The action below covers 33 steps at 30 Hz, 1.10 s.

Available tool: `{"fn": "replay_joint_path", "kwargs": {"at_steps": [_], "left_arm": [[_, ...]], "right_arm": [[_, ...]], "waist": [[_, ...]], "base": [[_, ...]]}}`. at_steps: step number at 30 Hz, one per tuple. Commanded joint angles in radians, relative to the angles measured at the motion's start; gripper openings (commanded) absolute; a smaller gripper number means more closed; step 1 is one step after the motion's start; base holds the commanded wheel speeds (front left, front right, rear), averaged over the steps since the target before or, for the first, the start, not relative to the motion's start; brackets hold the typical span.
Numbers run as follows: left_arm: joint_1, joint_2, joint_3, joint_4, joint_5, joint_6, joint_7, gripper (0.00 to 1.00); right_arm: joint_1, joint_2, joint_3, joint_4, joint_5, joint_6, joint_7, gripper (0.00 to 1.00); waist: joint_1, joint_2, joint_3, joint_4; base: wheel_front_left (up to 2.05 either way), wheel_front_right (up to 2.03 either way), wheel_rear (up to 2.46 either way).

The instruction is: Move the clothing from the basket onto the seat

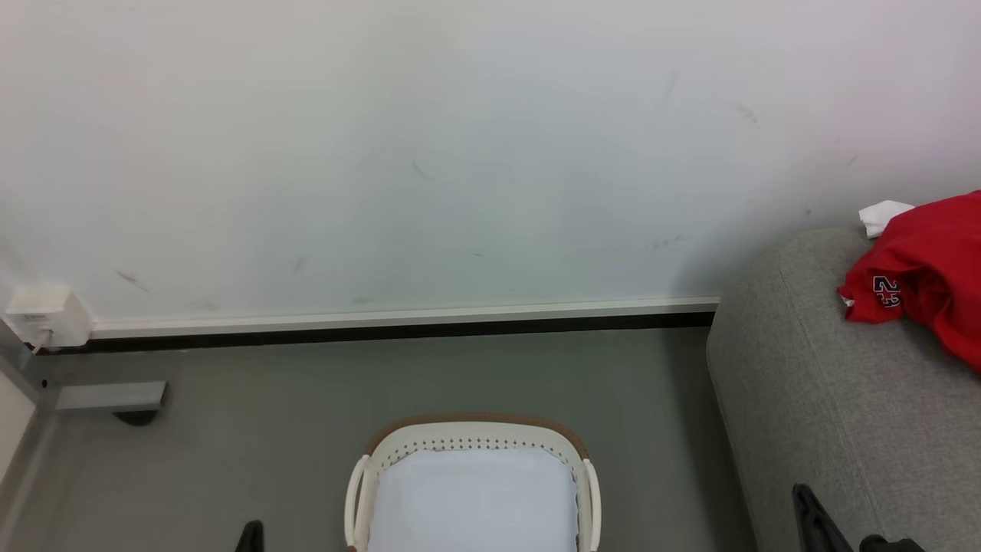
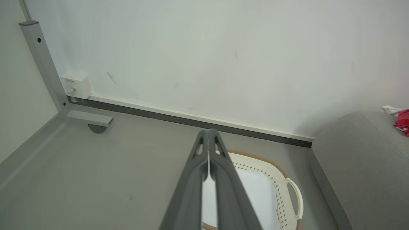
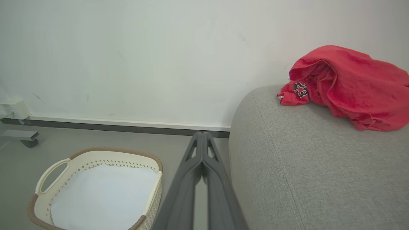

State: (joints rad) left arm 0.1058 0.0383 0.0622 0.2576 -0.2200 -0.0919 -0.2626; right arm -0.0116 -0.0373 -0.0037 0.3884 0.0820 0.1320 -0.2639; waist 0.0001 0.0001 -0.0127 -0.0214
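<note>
**Jersey on sofa, both grippers clenched**

Left gripper (image 2: 209, 131): fingers pressed together, gripping nothing. Right gripper (image 3: 202, 134): likewise. Oval cream-white plastic basket with brown woven-look rim (image 3: 96, 155) lies lower left of the right fingers; large grey textured-fabric sofa (image 3: 303, 175) lies to their right. Crumpled bright red jersey (image 3: 348, 86) lies on the sofa, upper right of the fingertips, well apart.

A home-like corner is seen staged in a bare test room. A grey fabric sofa (image 3: 303, 172) is set against a scuffed white wall (image 1: 460, 153), a cream laundry basket (image 3: 105, 158) is placed on the smooth grey floor (image 1: 268, 399), and a red jersey (image 3: 351, 83) is laid on the sofa. A grey metal frame (image 2: 44, 70) and a white wall box (image 2: 76, 84) are seen in the corner.
</note>
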Motion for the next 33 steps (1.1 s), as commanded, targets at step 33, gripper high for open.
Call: {"fn": "replay_joint_path", "kwargs": {"at_steps": [33], "left_arm": [[-0.088,0.006,0.021,-0.006,-0.549,-0.016,0.149,0.0]], "right_arm": [[-0.043,-0.007,-0.044,-0.059,0.603,-0.001,0.149,0.0]], "waist": [[0.0,-0.0001,0.004,0.006]], "base": [[0.0,0.0,0.0]]}}
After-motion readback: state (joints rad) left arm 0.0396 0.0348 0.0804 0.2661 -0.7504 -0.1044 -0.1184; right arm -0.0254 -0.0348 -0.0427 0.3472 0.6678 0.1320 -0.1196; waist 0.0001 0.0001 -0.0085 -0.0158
